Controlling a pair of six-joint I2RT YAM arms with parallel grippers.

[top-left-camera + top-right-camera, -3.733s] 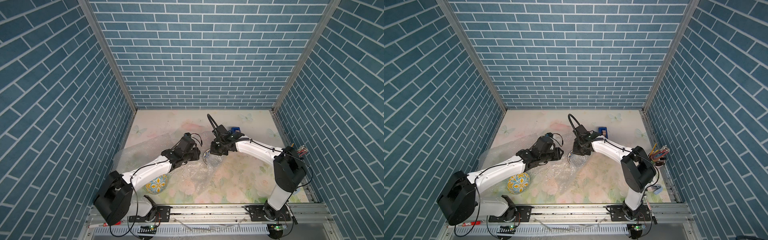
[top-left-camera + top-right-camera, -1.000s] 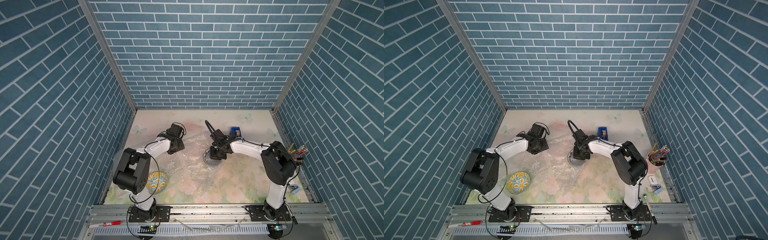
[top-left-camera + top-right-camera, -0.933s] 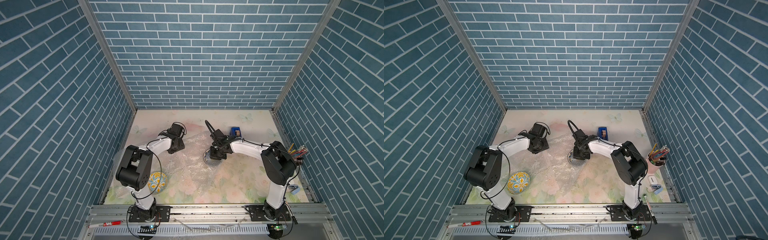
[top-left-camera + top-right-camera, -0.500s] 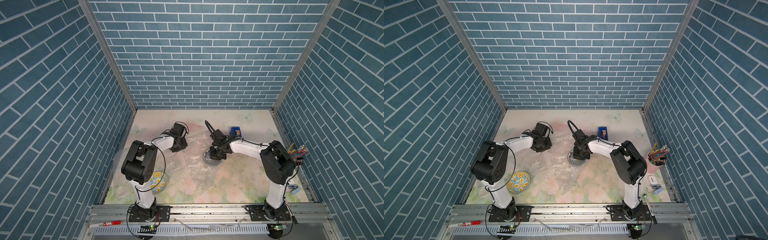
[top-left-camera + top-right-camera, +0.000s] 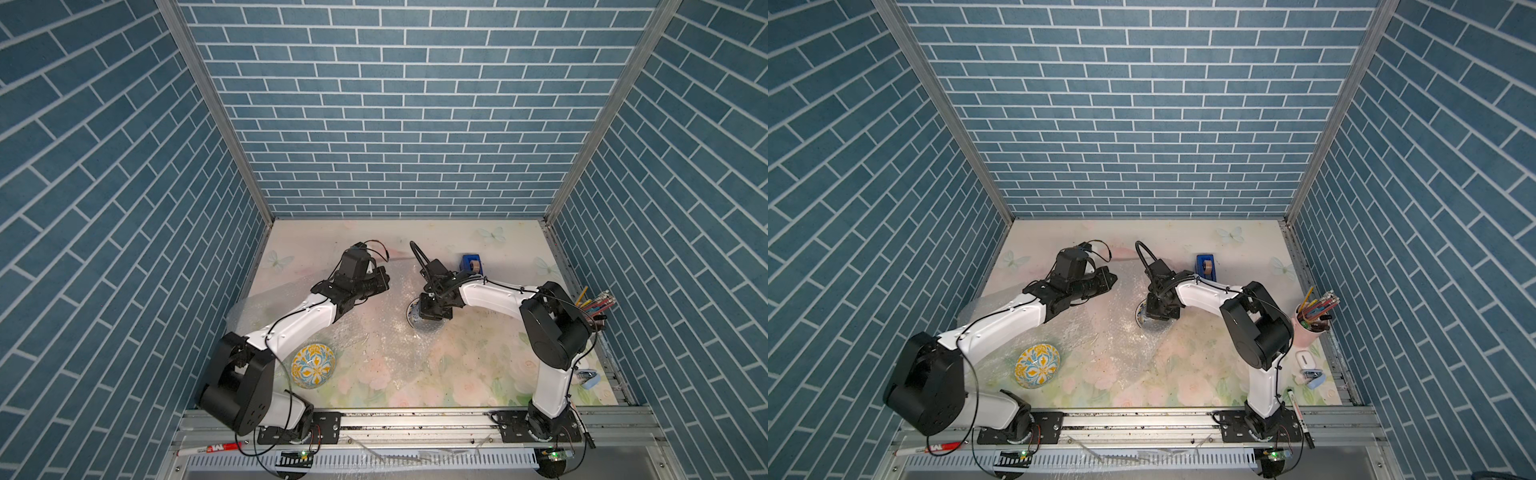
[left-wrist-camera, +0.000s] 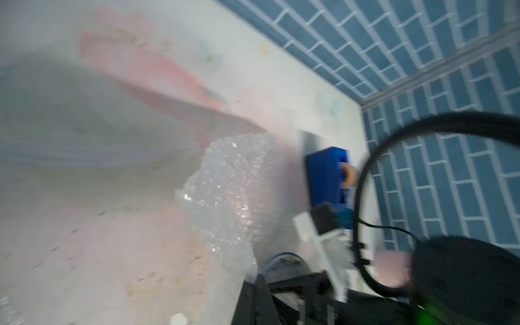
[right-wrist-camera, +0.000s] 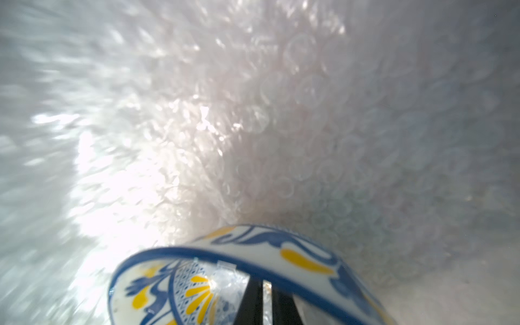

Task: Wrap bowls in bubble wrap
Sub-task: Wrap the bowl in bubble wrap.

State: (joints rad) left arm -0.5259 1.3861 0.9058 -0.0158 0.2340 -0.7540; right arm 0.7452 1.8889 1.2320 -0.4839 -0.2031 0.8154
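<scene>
top views / left gripper: reached over the far part of bubble wrap, jaws pressed together. The grip itself was too small to read here.
top views / right gripper: sat low on blue-rimmed bowl, which rested on bubble wrap mid-counter.
top views / floral bowl: unwrapped, at the near left edge of bubble wrap. On it or beside it, couldn't tell. Well apart from both grippers.
left wrist / bubble wrap: a flap stood up off the counter and ran toward the camera, so left gripper likely pinched it. View was blurred.
left wrist / others: blue-rimmed bowl just past the flap, tape dispenser behind.
right wrist / right gripper: fingers nearly together, pinching the rim of blue-rimmed bowl. Bubble wrap filled the rest.
step (judged): folding the flap over the held bowl.
do it well: carry the flap high enough to clear the rim and right gripper. Keep the bowl pinned so the sheet can't drag it, and leave some slack.
</scene>
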